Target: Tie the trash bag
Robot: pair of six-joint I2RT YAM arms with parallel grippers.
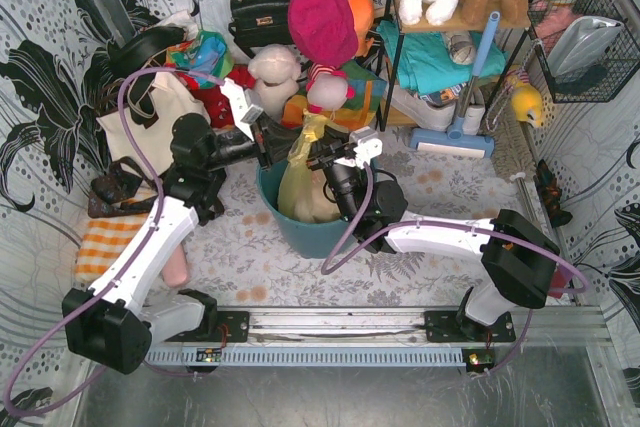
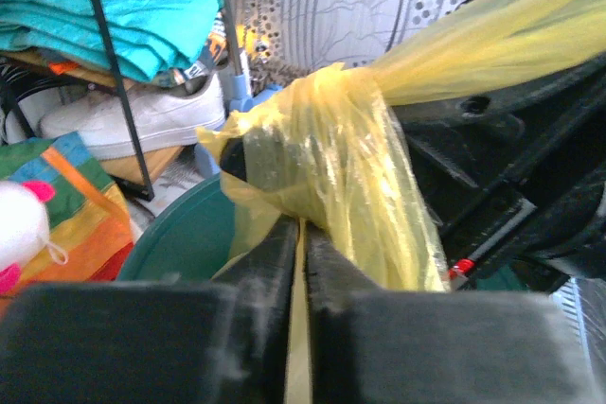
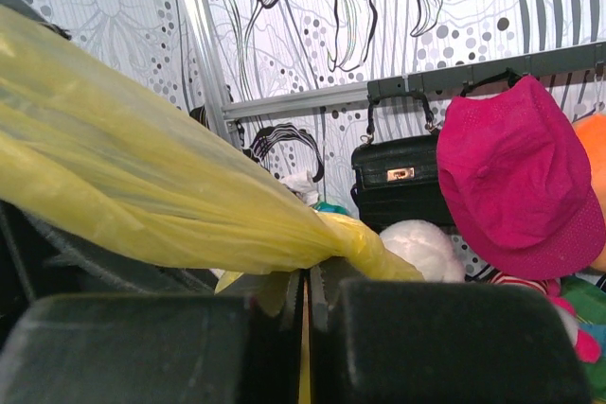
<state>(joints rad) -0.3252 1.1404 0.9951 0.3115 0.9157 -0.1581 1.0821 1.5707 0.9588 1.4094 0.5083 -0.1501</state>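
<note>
The yellow-green trash bag (image 1: 300, 182) stands in the teal round bin (image 1: 300, 232) at the table's middle, its top gathered into a twisted neck. My left gripper (image 1: 262, 137) comes from the left and is shut on a strip of the bag; in the left wrist view the plastic (image 2: 331, 153) is bunched into a knot-like wad just beyond the gripper (image 2: 303, 234). My right gripper (image 1: 322, 155) comes from the right and is shut on another strip; in the right wrist view the stretched yellow film (image 3: 161, 196) runs left from the gripper (image 3: 307, 283).
A cream tote (image 1: 150, 117) stands at back left and an orange checked cloth (image 1: 108, 242) at left. Plush toys, a black handbag (image 1: 262, 12) and a magenta cap (image 1: 322, 19) crowd the back. A shelf rack (image 1: 440, 47) with folded teal cloth stands at back right.
</note>
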